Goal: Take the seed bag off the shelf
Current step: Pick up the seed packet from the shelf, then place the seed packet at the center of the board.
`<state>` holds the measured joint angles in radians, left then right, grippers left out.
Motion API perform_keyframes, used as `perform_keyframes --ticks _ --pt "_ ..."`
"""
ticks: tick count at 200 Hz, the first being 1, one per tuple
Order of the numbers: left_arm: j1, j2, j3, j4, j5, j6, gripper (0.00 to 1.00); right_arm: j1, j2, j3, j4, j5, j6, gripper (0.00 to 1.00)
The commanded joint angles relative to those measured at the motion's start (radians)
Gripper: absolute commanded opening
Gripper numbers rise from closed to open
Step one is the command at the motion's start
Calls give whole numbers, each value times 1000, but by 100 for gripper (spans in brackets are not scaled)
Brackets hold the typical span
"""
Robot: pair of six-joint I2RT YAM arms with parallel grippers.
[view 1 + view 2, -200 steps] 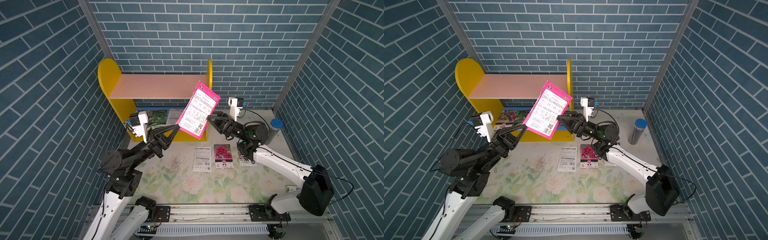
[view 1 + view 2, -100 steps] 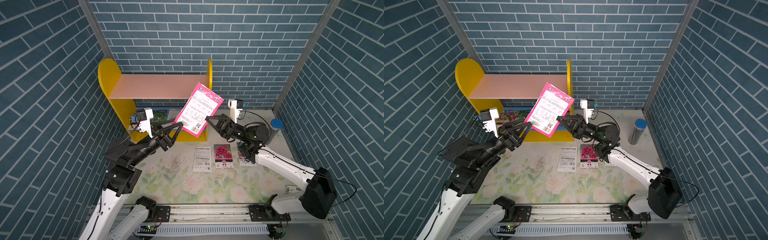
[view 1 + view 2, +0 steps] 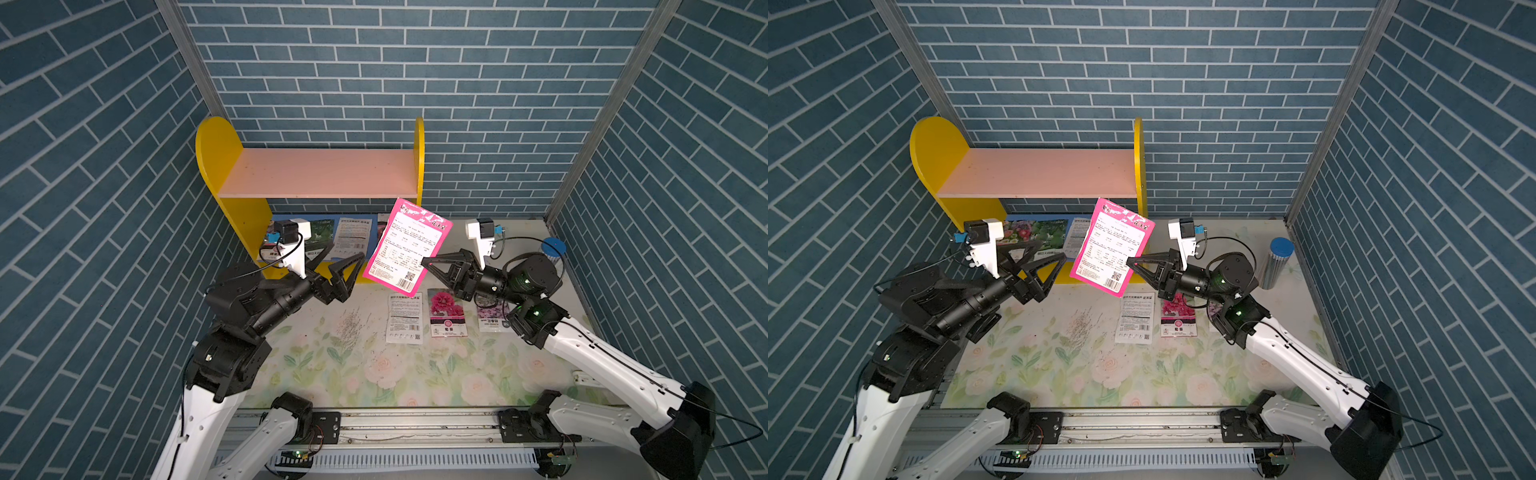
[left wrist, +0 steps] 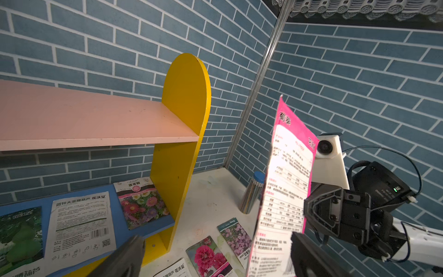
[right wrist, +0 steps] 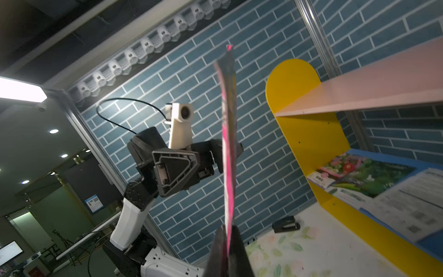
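Right gripper (image 3: pixel 424 262) pinching bag (image 3: pixel 405 245) by its edge, mid-air in front of shelf (image 3: pixel 316 172).
Hold firm, carry clear of shelf, down to mat (image 3: pixel 332 374); left gripper (image 3: pixel 347 259) spread wide just beside bag. Bag edge-on in right wrist view, bottom cut off in left wrist view.

You've got the right gripper (image 5: pixel 227 236) pinched tight on the side edge of the pink seed bag (image 5: pixel 229 144), with the bag upright, edge-on to you and off the shelf (image 5: pixel 311 134). Behind the bag the left gripper (image 5: pixel 201 165) faces you with jaws spread wide and one finger partly hidden; you can't tell whether it touches the bag. Seed packets (image 5: pixel 374 177) lie flat on the shelf's blue lower board (image 5: pixel 431 242) under the pink upper board (image 5: pixel 383 81), and a black stapler (image 5: pixel 286 224) sits on the table (image 5: pixel 335 239) near the yellow side panel's foot.
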<state>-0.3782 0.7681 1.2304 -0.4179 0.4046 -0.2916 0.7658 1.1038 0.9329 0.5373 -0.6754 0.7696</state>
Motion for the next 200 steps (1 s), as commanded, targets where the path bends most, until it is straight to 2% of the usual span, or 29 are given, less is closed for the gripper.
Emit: perform_keyframes --ticks 1,37,75,126,159,200 --pt "-3 7 20 -148 -1 124 100 3 -6 -57 -227 18 -113 0" --pt "-4 23 10 -306 -5 204 100 22 63 -151 -212 31 -102 0" --pt "-3 13 -4 -392 -95 215 100 84 234 -150 -152 66 -95 0" --pt "-5 11 -25 -452 -173 188 100 144 523 -35 -47 96 -32 0" --pt "-4 4 -38 -446 -177 184 100 165 682 69 -75 129 -10 0" --pt "-5 0 -51 -415 -162 177 100 173 817 173 -207 212 -11 0"
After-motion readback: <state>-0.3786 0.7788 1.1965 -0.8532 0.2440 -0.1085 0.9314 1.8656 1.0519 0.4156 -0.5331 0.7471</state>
